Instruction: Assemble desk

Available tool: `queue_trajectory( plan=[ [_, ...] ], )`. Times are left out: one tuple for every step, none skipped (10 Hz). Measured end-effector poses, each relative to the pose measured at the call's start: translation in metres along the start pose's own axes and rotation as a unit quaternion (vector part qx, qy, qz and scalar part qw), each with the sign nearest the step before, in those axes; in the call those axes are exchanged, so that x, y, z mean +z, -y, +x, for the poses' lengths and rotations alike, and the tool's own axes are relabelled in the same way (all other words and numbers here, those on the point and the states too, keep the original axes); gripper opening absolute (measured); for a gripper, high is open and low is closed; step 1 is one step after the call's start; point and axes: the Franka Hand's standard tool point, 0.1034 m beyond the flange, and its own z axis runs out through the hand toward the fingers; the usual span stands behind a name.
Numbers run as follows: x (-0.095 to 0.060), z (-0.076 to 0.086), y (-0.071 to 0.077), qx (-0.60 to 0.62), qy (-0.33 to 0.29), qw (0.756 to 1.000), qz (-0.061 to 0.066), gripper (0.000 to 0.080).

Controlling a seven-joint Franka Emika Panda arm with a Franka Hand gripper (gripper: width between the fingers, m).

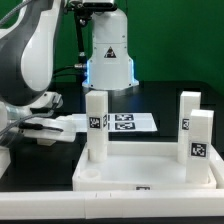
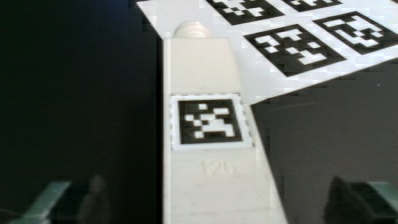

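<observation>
Legs upright in the desk top (image 1: pixel 140 170) could topple. Your hand (image 2: pixel 199 200) gapes wide around one leg (image 2: pixel 210 130); closing off-centre knocks it.

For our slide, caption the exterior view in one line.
Three tagged white legs stand upright at the desk top, marker board behind.

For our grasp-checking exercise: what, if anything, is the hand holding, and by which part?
Nothing: the hand is open, its fingers clear of both sides of the leg lying between them.
</observation>
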Motion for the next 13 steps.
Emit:
queue_trajectory(
  plan=[
    [0.0,0.0,0.0,0.0,0.0,1.0,0.0,0.039],
    [0.0,0.0,0.0,0.0,0.0,1.0,0.0,0.039],
    [-0.001,0.0,0.001,0.0,0.0,1.0,0.0,0.0284],
    [-0.012,-0.005,0.007,-0.006,-0.009,1.0,-0.003,0.0284],
    [-0.022,-0.015,0.013,-0.015,-0.009,1.0,-0.002,0.0284],
    [-0.044,-0.019,0.019,-0.043,-0.046,0.998,-0.007,0.0284],
    [-0.061,-0.02,0.025,-0.077,-0.127,0.989,-0.018,0.0284],
    [-0.039,-0.024,0.021,-0.07,-0.162,0.984,-0.018,0.0284],
    [-0.031,-0.026,0.018,-0.068,-0.176,0.982,-0.018,0.0284],
    [-0.043,-0.024,0.019,-0.076,-0.201,0.976,-0.022,0.0284],
    [-0.064,-0.03,0.018,-0.103,-0.236,0.966,-0.029,0.0284],
    [-0.092,-0.046,0.025,-0.124,-0.265,0.956,-0.033,0.0284],
    [-0.125,-0.06,0.041,-0.155,-0.299,0.941,-0.044,0.0284]
  ],
)
